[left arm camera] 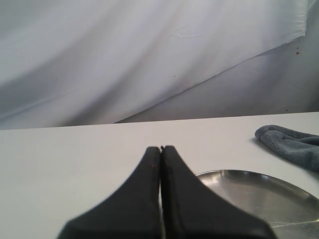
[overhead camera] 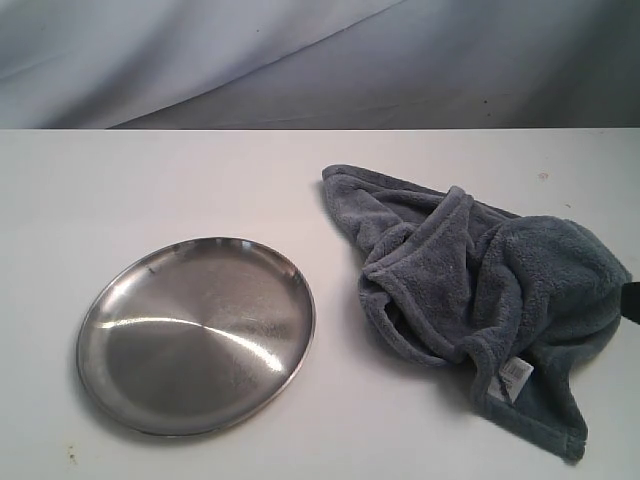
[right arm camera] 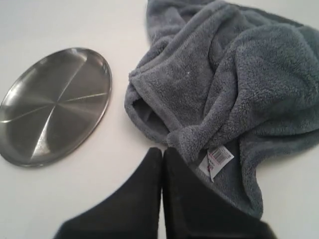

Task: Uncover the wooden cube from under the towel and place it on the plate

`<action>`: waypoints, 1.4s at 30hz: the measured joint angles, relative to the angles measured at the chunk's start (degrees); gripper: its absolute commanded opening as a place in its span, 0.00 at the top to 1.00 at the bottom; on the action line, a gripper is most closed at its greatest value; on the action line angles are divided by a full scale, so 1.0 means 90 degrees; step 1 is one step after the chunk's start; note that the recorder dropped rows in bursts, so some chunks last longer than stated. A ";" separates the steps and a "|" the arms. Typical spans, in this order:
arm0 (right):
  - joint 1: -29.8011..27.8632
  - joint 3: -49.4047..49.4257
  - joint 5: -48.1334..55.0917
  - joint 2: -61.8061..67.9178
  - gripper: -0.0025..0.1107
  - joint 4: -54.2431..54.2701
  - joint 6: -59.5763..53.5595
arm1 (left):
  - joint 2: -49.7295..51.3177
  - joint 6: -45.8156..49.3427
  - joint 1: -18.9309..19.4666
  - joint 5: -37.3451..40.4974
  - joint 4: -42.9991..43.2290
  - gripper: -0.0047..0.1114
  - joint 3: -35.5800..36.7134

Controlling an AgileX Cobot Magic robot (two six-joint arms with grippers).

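The blue-grey towel (overhead camera: 480, 290) lies bunched in a heap on the right of the white table, its white care label (overhead camera: 514, 378) near the front edge. The wooden cube is hidden from every view. The steel plate (overhead camera: 195, 335) lies bare at the front left. My right gripper (right arm camera: 162, 149) is shut with nothing in it, its tips well above the table and away from the towel (right arm camera: 229, 84); the plate (right arm camera: 52, 107) shows to its side. My left gripper (left arm camera: 161, 148) is shut and holds nothing, hovering beside the plate (left arm camera: 259, 196), with a towel corner (left arm camera: 291, 144) beyond.
A wrinkled white cloth backdrop (overhead camera: 300, 60) hangs behind the table's far edge. A small dark piece (overhead camera: 632, 300) pokes in at the right edge of the exterior view, beside the towel. Bare white tabletop (overhead camera: 150, 180) spreads behind the plate.
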 measured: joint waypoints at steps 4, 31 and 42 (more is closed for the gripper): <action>0.0255 -0.0218 0.0199 0.0593 0.98 -0.0012 -0.0027 | 0.0000 0.0000 0.0000 0.0000 0.0000 0.96 0.0000; 0.1880 -0.3140 0.0031 0.4737 0.98 -0.2501 0.2098 | 0.0000 0.0000 0.0000 0.0000 0.0000 0.96 0.0000; 0.1880 -0.4980 0.0089 0.6499 0.98 -0.2597 0.2258 | 0.0000 0.0000 0.0000 0.0000 0.0000 0.96 0.0000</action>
